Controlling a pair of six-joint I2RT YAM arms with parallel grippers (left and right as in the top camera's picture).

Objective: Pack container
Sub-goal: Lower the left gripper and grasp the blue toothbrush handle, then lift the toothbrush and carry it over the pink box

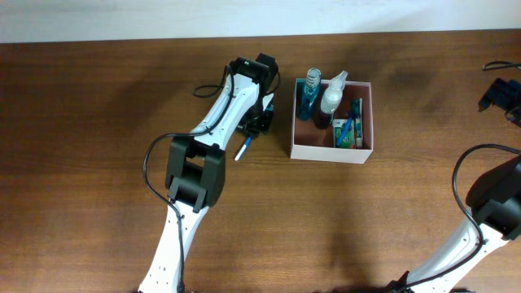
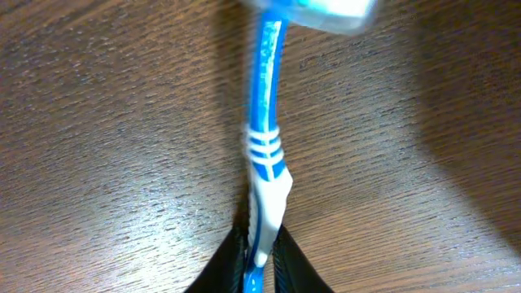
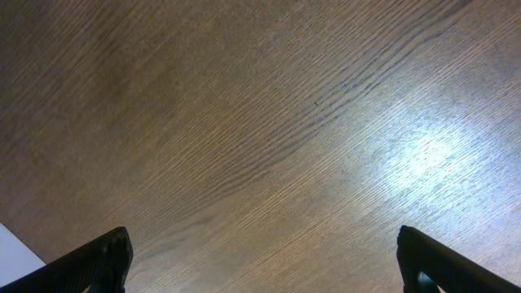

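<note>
The container (image 1: 293, 130), a square white-walled box with a pink interior, stands at the middle right of the table. It holds a blue bottle (image 1: 309, 94), a white spray bottle (image 1: 332, 96) and small green and blue packets (image 1: 348, 130). My left gripper (image 1: 254, 126) is just left of the container and is shut on the handle of a blue and white toothbrush (image 2: 267, 155). The handle end pokes out below the gripper in the overhead view (image 1: 242, 150). My right gripper (image 3: 260, 260) is open and empty over bare wood, at the far right edge (image 1: 501, 96).
Dark wood table (image 1: 98, 122) all around. A white wall strip runs along the far edge (image 1: 122, 20). Black cables trail from both arms.
</note>
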